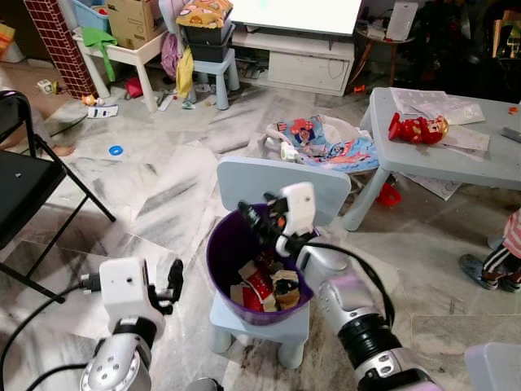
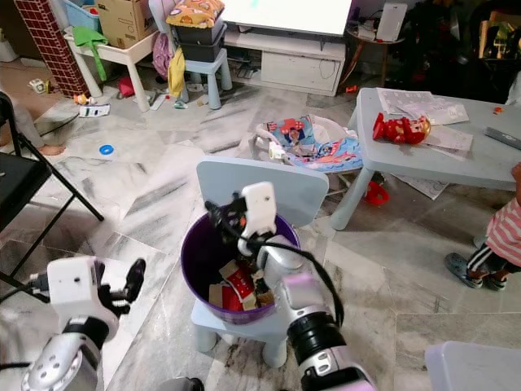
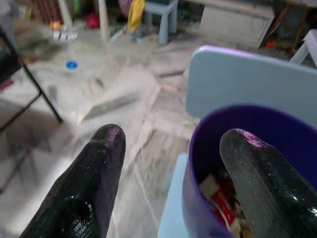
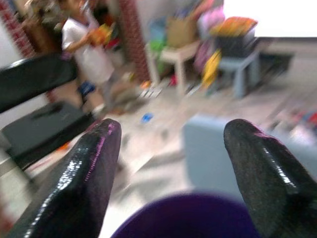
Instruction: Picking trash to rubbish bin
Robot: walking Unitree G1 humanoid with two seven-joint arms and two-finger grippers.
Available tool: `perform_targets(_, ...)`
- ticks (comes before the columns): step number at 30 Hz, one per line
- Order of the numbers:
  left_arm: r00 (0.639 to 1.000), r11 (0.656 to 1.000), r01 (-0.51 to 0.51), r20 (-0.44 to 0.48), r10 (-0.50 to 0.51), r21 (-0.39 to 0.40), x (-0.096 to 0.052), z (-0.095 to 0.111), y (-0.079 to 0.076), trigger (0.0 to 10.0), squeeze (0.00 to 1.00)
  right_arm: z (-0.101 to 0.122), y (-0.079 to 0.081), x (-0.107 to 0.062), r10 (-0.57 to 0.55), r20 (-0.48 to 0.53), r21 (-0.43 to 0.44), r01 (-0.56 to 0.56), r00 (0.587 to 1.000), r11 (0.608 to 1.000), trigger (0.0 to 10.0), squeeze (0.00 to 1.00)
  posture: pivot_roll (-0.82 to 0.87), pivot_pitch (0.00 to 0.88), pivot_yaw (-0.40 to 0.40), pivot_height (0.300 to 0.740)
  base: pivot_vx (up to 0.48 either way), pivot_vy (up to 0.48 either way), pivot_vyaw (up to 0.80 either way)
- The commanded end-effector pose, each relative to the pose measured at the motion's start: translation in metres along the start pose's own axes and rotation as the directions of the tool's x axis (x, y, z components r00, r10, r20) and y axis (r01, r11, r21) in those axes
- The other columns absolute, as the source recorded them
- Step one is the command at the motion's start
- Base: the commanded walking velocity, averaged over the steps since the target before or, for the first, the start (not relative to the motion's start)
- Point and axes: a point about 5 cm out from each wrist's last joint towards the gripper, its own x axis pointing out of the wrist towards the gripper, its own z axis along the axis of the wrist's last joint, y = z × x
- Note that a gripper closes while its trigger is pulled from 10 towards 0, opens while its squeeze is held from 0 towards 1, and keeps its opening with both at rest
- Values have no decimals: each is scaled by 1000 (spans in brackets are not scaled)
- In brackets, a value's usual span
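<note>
Nearest, the left gripper (image 1: 172, 285) hangs low beside the small pale-blue chair (image 1: 277, 183), its fingers (image 3: 94, 173) spread apart with nothing between them, pointed toward the purple bin (image 1: 224, 244). That bin stands on the chair's seat, and trash (image 1: 264, 287) — red and white wrappers, bits of cardboard — lies in its bottom. Over the bin's rim hovers the right gripper (image 1: 254, 218), just in front of the chair's backrest; its two fingers (image 4: 89, 168) stand wide apart and hold nothing, the purple rim below them.

Left of the robot, a black folding chair (image 1: 28, 187) stands on the marble floor (image 1: 163, 179). Beyond the little chair, a heap of printed cloth (image 1: 326, 142) lies on the floor, with a grey-blue table (image 1: 440, 159) to its right bearing a red toy (image 1: 417, 128) and papers (image 1: 431, 102). A person's striped clothing and sandalled foot (image 1: 480, 269) show at the right edge. Farther off — a blue ring (image 1: 116, 151) on the floor, a white stool (image 1: 122, 61), a stack of dark bins (image 1: 207, 41) on a blue stool, and a white cabinet (image 1: 305, 61).
</note>
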Motion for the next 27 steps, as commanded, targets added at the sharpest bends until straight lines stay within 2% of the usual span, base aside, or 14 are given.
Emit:
perform_targets(1,999,999,33,34,-33,0,9,5,-5,10000,0,25,-20,-6,-78,105,-36,82,991,996,10000,1000,195,69,-35,740,0,0,0)
perform_targets(2,999,999,33,34,-33,0,9,5,-5,10000,0,25,-20,-6,-78,105,-36,82,991,996,10000,1000,195,69,-35,740,0,0,0)
perform_targets(4,994,997,73,75,-75,34,21,13,-12,10000,0,42,-38,-19,-145,164,-82,160,976,984,10000,1000,148,54,-17,740,0,0,0)
perform_targets(6,991,995,94,90,-97,42,28,17,-16,10000,0,51,-49,-29,-182,194,-95,204,964,974,10000,1000,127,47,-8,740,0,0,0)
perform_targets(7,991,995,94,90,-97,42,28,17,-16,10000,0,51,-49,-29,-182,194,-95,204,964,974,10000,1000,127,47,-8,740,0,0,0)
perform_targets(8,989,994,105,100,-109,41,35,20,-19,10000,0,57,-57,-39,-211,212,-108,238,954,965,10000,1000,104,42,4,740,0,0,0)
perform_targets(11,983,990,130,121,-135,48,43,25,-23,10000,0,65,-65,-53,-247,233,-124,281,940,952,10000,1000,80,38,16,740,0,0,0)
perform_targets(15,970,986,159,179,-165,45,51,35,-31,10000,0,72,-74,-74,-314,249,-157,359,916,920,10000,1000,42,36,36,740,0,0,0)
perform_targets(19,967,985,167,188,-174,52,54,37,-35,10000,0,73,-78,-86,-350,237,-160,392,906,906,10000,1000,28,37,44,740,0,0,0)
perform_targets(24,965,982,187,183,-189,32,56,34,-38,10000,0,71,-81,-101,-396,203,-158,429,896,890,10000,1000,18,44,51,740,0,0,-783)
perform_targets(27,962,980,197,185,-199,28,55,34,-39,10000,0,71,-81,-102,-403,194,-152,433,894,888,10000,1000,19,47,50,740,0,0,-800)
